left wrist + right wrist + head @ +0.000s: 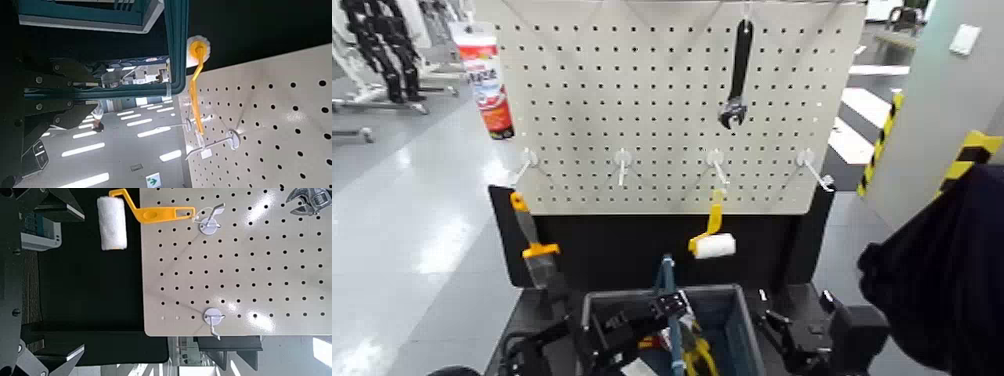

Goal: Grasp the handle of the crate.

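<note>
Setting: we record a workshop or robotics test hall, laid out as a tool station.

- White pegboard with a row of white hooks, standing on a black bench.
- Black wrench hanging from the upper pegboard.
- Yellow-handled paint roller hanging from one hook.
- Orange-handled scraper hanging at the board's left edge.
- Sealant cartridge with a red and white label, at the board's upper left.
- Blue-grey crate of hand tools on the bench.
- Polished grey floor, with yellow-and-black hazard striping on a pillar edge to the right.
- Black equipment on wheeled frames in the far left background.
</note>
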`<state>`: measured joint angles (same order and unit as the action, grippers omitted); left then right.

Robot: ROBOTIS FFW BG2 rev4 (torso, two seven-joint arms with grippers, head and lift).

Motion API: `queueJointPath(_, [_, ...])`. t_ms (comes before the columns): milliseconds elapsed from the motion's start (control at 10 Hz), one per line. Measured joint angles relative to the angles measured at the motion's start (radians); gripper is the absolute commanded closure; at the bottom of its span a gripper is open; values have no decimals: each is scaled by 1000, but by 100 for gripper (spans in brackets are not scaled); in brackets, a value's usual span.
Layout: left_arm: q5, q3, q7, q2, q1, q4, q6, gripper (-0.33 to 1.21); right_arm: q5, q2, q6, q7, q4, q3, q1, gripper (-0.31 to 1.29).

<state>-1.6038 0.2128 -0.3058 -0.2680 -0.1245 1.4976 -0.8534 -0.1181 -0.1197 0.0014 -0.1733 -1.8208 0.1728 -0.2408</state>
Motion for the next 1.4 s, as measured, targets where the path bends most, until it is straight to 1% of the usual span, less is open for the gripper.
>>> queueJointPath(300, [-41, -3, 20, 3, 33, 60, 1, 118, 1, 0, 0, 0, 1, -1, -1, 14])
queueJointPath(600, [-84, 4, 35, -5, 55, 112, 2, 118, 2, 0, 0, 0, 2, -1, 0, 14])
queueJointPath(900, [-123, 24, 34, -4, 64, 140, 10, 118, 2, 0, -1, 0, 6, -2, 0, 15])
queueJointPath(1100, [-142, 36, 35, -11, 66, 159, 17, 118, 7, 0, -4, 0, 4, -4, 0, 15])
queueJointPath(1400, [-160, 48, 33, -13, 66, 158, 21, 118, 17, 0, -9, 0, 5, -2, 0, 15])
